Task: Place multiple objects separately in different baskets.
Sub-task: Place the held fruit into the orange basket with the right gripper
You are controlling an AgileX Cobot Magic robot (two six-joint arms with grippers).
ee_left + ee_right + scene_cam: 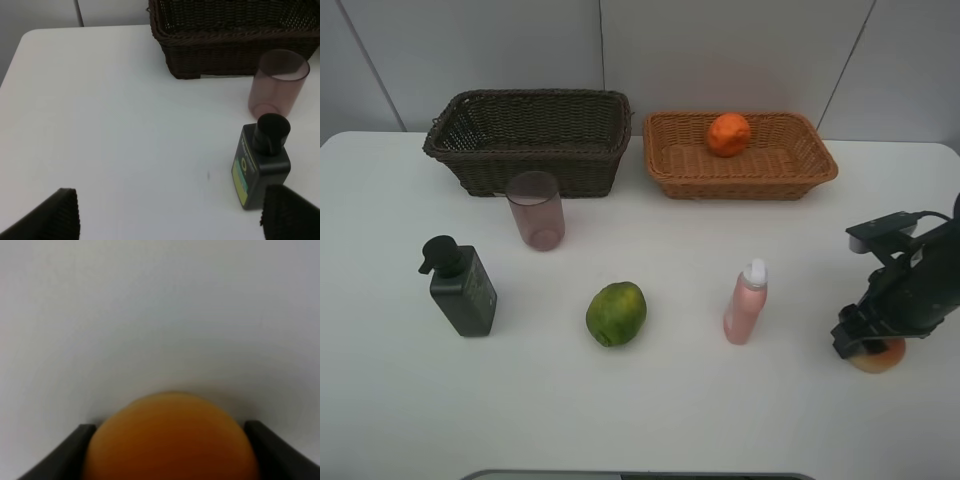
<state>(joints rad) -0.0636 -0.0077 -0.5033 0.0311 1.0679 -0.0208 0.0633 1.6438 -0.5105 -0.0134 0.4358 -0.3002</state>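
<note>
My right gripper (865,345) is down on the table at the far right, shut on the red-yellow mango (878,355). In the right wrist view its dark fingers (75,455) press both sides of the mango (170,440). An orange (729,133) lies in the light tan basket (680,172). The dark brown basket (525,160) stands to that basket's left. In front of it are the pink cup (535,210) and the dark pump bottle (462,287). The green fruit (616,313) and the pink spray bottle (746,303) stand mid-table. My left gripper (170,215) is open, short of the pump bottle (261,167).
White wall panels rise behind the baskets. The white table (650,420) has bare room along its front and left side. In the left wrist view the cup (277,82) stands just in front of the dark basket (225,40).
</note>
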